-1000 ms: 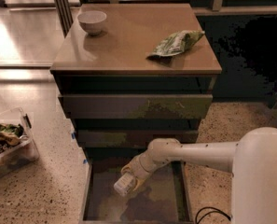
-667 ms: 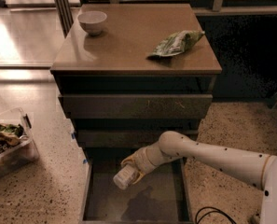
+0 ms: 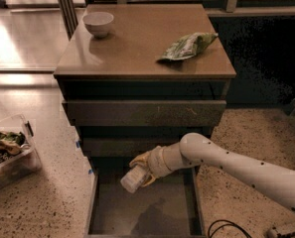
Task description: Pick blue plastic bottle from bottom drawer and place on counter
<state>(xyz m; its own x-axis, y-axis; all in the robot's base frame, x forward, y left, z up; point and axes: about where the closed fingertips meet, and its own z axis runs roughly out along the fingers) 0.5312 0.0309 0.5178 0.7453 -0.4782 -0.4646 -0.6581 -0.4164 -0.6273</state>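
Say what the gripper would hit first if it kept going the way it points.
The gripper, shut on the blue plastic bottle above the bottom drawer, points left in the picture and slightly down. Going on, the bottle would probably meet the drawer's left wall first, though depth is unclear.

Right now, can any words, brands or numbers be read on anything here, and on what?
No text can be read.
On the blue plastic bottle, held in the gripper above the bottom drawer: label too blurred to read.
On the green snack bag on the counter: print too blurred to read.
On the white bowl: no markings visible.
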